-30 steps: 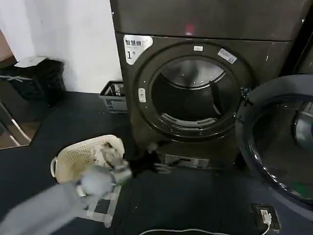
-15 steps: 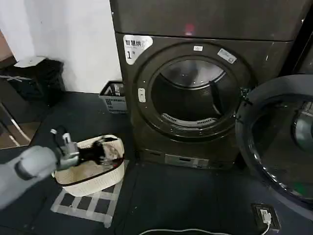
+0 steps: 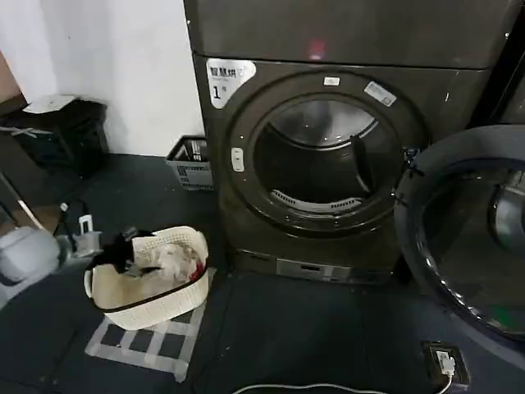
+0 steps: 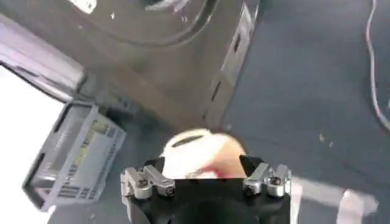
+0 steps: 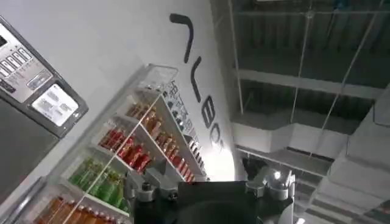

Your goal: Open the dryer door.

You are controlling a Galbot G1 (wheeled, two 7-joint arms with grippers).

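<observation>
Beside the laundry basket (image 3: 148, 283), left gripper (image 3: 123, 253), low.

Swung wide open at the right of the drum opening (image 3: 316, 160): the dryer door (image 3: 463, 238). Left on the floor, a laundry basket (image 3: 148, 279); behind it, a crate (image 3: 190, 162).

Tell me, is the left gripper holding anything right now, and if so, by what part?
Nothing. The left gripper sits open at the laundry basket rim, with no grip on it. The dryer door already hangs open, untouched.
</observation>
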